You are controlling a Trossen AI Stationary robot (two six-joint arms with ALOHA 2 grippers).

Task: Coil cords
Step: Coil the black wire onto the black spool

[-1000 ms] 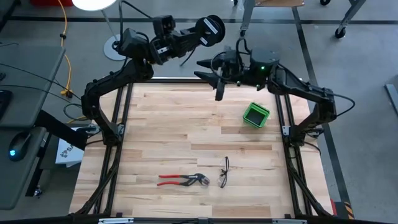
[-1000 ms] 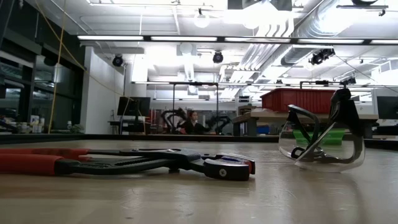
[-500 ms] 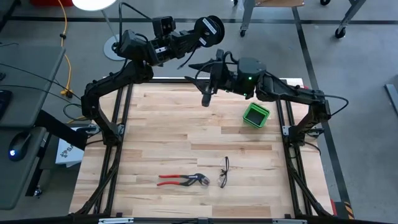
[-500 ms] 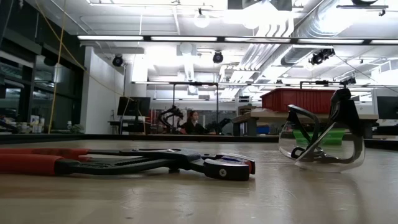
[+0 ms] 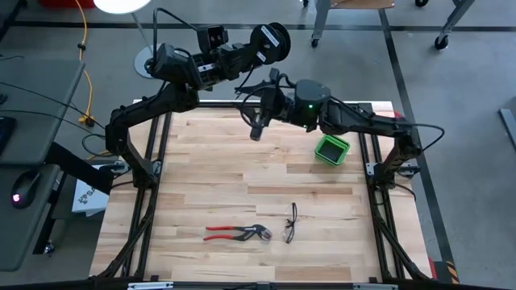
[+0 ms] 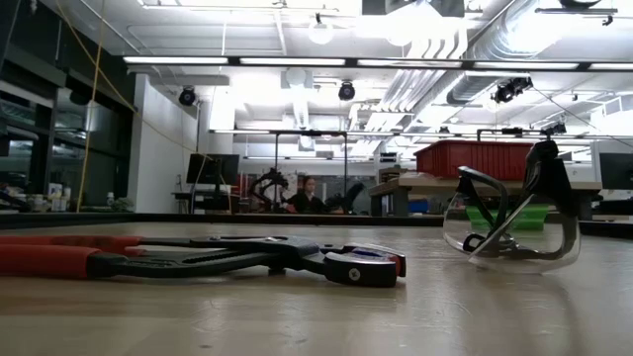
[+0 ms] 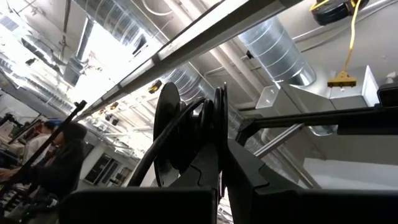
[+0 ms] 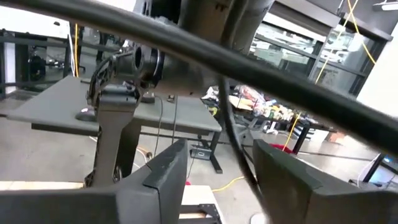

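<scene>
Left gripper clamps reel; right gripper gapes nearby.

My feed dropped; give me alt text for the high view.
The left gripper holds the reel beyond the table's far edge, with the open right gripper close beside it. A green box, pliers and glasses lie on the table.

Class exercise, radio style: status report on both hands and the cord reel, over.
Left hand shut on reel, held high beyond the table's far edge. Right hand open beside it, cord hanging between its fingers. Nothing blocking.
</scene>
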